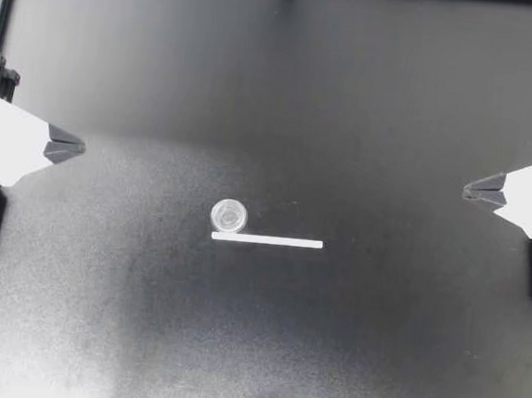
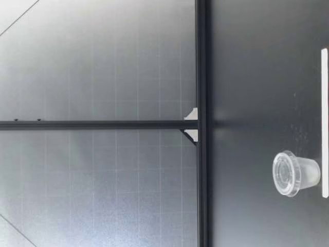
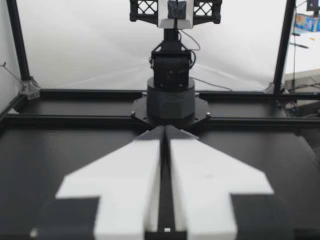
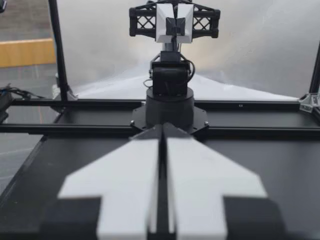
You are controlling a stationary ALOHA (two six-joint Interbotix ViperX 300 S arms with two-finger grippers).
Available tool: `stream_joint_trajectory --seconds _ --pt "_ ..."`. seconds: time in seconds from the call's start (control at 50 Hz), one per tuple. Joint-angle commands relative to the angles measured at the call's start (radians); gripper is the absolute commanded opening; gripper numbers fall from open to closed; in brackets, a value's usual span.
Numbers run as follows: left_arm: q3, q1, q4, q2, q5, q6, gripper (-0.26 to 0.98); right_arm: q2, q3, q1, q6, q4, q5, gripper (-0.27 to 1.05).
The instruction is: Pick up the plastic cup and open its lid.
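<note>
Dark matte worktop (image 1: 251, 365) inside a black frame (image 1: 8, 9), with a pale backdrop (image 2: 103, 62) beyond. Nearest the low camera lies a white strip (image 1: 267, 240), flat on the surface. I judge it a placement marker, since the plastic cup (image 1: 229, 216) stands just behind it, at the end toward my left arm. The cup is upright, clear and narrower at the base. Its lid (image 2: 284, 173) sits on the rim, so I take the task as not yet begun. To either side, well apart from the cup, my left tool (image 1: 82, 148) and my right tool (image 1: 465, 190) point inward across the worktop. Each is pressed together and grips nothing; both wrist views show the fingers (image 3: 135, 170) meeting along one seam. This parked stance probably gives either arm an unobstructed reach. The cup is somewhat nearer my left tool. Farthest stands the rear rail (image 2: 201, 62). Count: one cup, one lid, one strip, two tools, two fingers apiece.
</note>
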Motion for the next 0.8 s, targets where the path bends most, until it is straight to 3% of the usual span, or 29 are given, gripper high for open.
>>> stream_joint_trajectory --seconds 0.0,0.3,0.5,0.78 --pt "-0.009 0.002 0.003 0.014 -0.014 0.002 -0.19 0.003 -0.009 -0.002 0.002 -0.002 -0.008 -0.15" --pt "0.02 0.011 0.003 0.069 -0.021 0.002 -0.19 0.014 -0.006 -0.002 -0.005 -0.003 -0.037 -0.19" --pt "0.061 0.06 0.003 0.209 -0.025 0.006 -0.19 0.104 -0.018 -0.003 -0.005 -0.003 -0.095 -0.19" --pt "0.055 0.064 0.005 0.419 -0.023 0.002 -0.19 0.322 -0.063 -0.002 -0.002 -0.003 -0.195 -0.19"
